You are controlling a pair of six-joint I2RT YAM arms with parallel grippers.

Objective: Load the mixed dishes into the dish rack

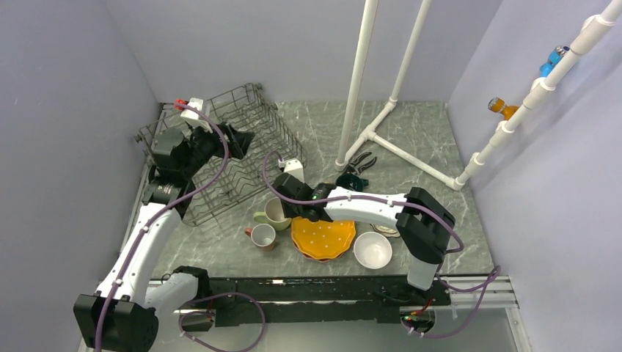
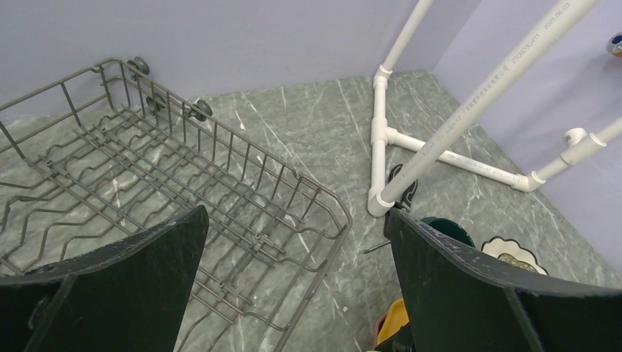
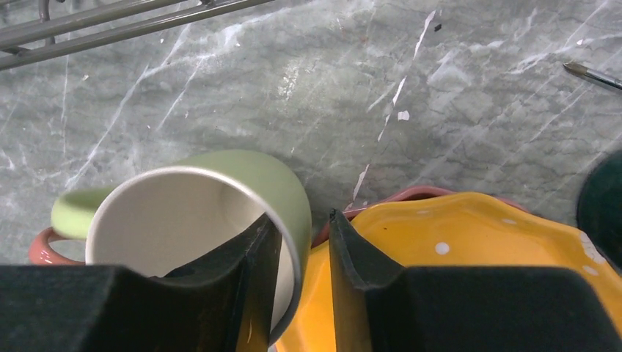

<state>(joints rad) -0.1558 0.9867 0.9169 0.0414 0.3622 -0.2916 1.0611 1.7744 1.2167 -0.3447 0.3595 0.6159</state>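
1. My left gripper (image 2: 295, 214) hangs over the dish rack (image 1: 242, 147) with its jaws spread wide and nothing between them.
2. The rack sits at the back left of the counter (image 1: 418, 147), and I see no dish in the part of it that shows.
3. My right gripper (image 3: 301, 218) is down at the pale green mug (image 3: 242, 169), one finger inside the cup and the other outside, so the jaws straddle its wall.
4. The inner finger looks pressed to the wall, but a sliver shows on the outer side, so I cannot tell whether the jaws have clamped.
5. The green mug stands on the counter just beside the orange dotted plates (image 1: 324, 238), with the small pink mug (image 1: 262, 236) near it on the side towards me.
6. The white bowl (image 1: 372, 249) sits to the right of the plates, and the patterned bowl (image 1: 387, 231) is half hidden under my right arm.
7. The dark teal mug (image 1: 350, 183) and the pliers (image 1: 361, 163) lie behind the plates, near the white pipe frame (image 1: 381, 132).
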